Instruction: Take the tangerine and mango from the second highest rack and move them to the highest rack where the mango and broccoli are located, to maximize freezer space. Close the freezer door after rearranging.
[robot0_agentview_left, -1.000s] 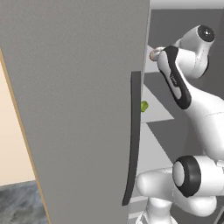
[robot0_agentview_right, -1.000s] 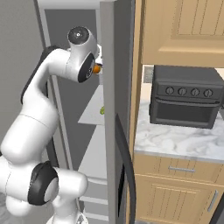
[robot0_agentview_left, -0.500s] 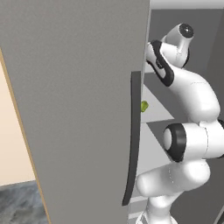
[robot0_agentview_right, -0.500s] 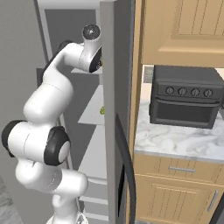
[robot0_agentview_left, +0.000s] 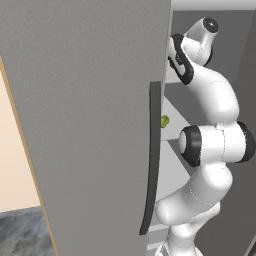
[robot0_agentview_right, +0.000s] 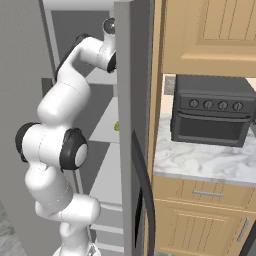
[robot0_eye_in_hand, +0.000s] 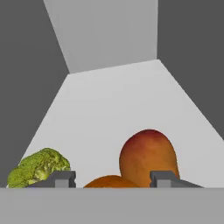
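Observation:
In the hand view my gripper (robot0_eye_in_hand: 112, 179) is open low over the highest rack (robot0_eye_in_hand: 113, 100), deep inside the freezer. The bright-orange tangerine (robot0_eye_in_hand: 111, 182) lies between the fingertips (robot0_eye_in_hand: 62, 178), with a small gap on each side. A reddish-orange mango (robot0_eye_in_hand: 148, 156) stands just beyond it to the right, and the broccoli (robot0_eye_in_hand: 39, 168) is at the left. The lime-green mango (robot0_agentview_left: 164, 120) (robot0_agentview_right: 117, 126) rests on the second highest rack (robot0_agentview_left: 173, 111) (robot0_agentview_right: 106, 131). The freezer door (robot0_agentview_left: 90, 125) stands wide open, its dark handle (robot0_agentview_left: 153, 160) facing away from me.
The other fridge door (robot0_agentview_right: 131, 100) with its dark handle (robot0_agentview_right: 144, 192) is shut on the left of my arm. Beyond the open freezer door are a marble counter (robot0_agentview_right: 200, 162), a black toaster oven (robot0_agentview_right: 212, 110) and wooden cabinets (robot0_agentview_right: 205, 37). The freezer's walls close in around the hand.
My arm has reached up and into the freezer, carrying the tangerine from outside the door edge to the highest rack. The elbow has folded in close to the opening.

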